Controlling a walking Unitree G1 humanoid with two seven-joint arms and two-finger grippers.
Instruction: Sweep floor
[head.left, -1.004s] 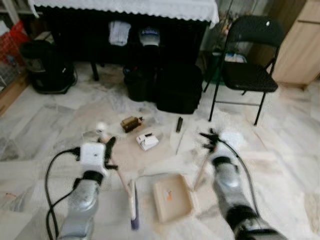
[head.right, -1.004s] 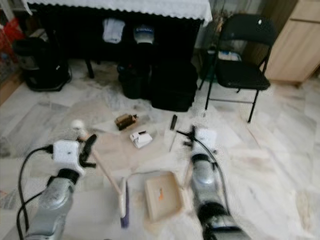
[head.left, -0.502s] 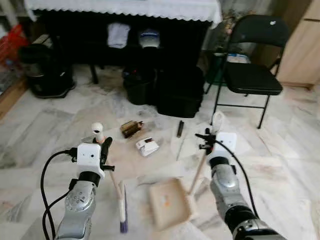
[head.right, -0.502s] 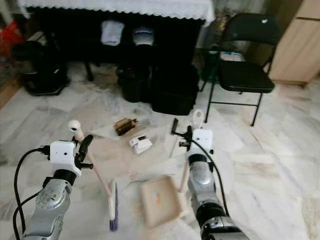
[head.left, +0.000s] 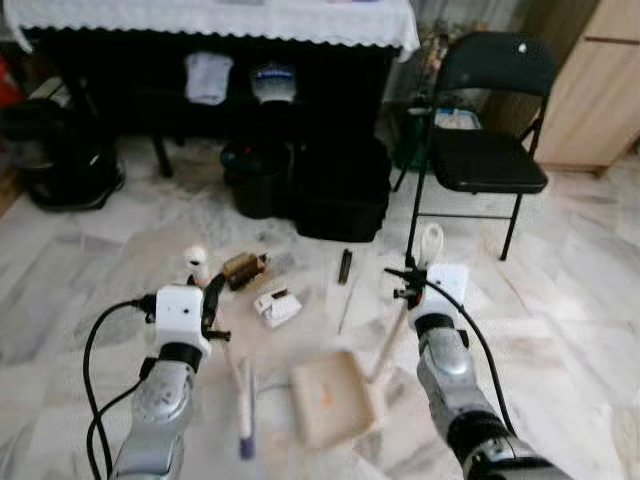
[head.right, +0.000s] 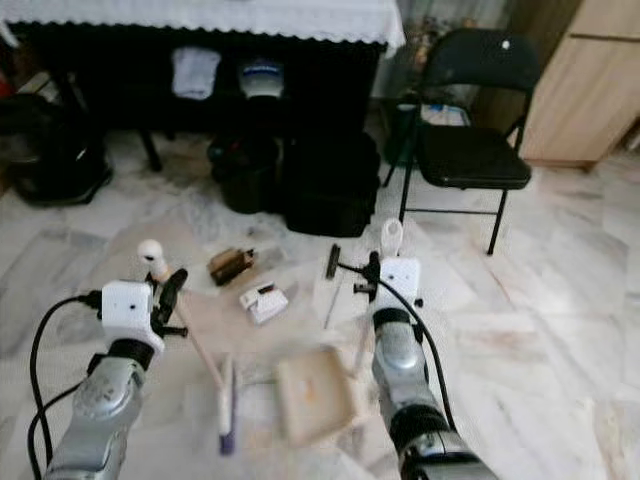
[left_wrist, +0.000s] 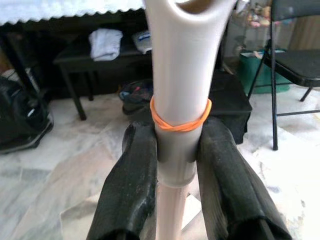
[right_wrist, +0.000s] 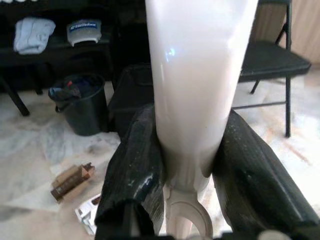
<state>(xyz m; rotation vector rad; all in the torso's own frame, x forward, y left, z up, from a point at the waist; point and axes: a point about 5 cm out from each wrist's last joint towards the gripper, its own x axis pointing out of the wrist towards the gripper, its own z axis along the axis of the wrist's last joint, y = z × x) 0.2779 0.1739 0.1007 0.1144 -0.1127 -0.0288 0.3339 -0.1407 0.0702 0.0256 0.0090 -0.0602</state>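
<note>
My left gripper (head.left: 212, 300) is shut on the cream handle (left_wrist: 180, 75) of a hand brush, just below an orange rubber band (left_wrist: 181, 123). The brush head (head.left: 245, 412), with purple bristles, rests on the marble floor. My right gripper (head.left: 408, 285) is shut on the white handle (right_wrist: 192, 75) of a beige dustpan (head.left: 335, 397), which lies flat on the floor between the arms. Ahead of them lie a brown box (head.left: 243, 268), a white box (head.left: 274, 305), a small black item (head.left: 345, 265) and a sheet of paper (head.left: 345, 300).
Beyond the litter, a black bucket (head.left: 250, 180) and a black bag (head.left: 340, 190) stand under a table with a white cloth (head.left: 210, 15). To the right are a black folding chair (head.left: 485, 150) and a wooden cabinet (head.left: 600, 90). A black appliance (head.left: 55, 150) sits at the left.
The whole picture has shifted as the camera moved. Both grippers keep their hold. The brush head and dustpan sit slightly nearer the white box than before.
</note>
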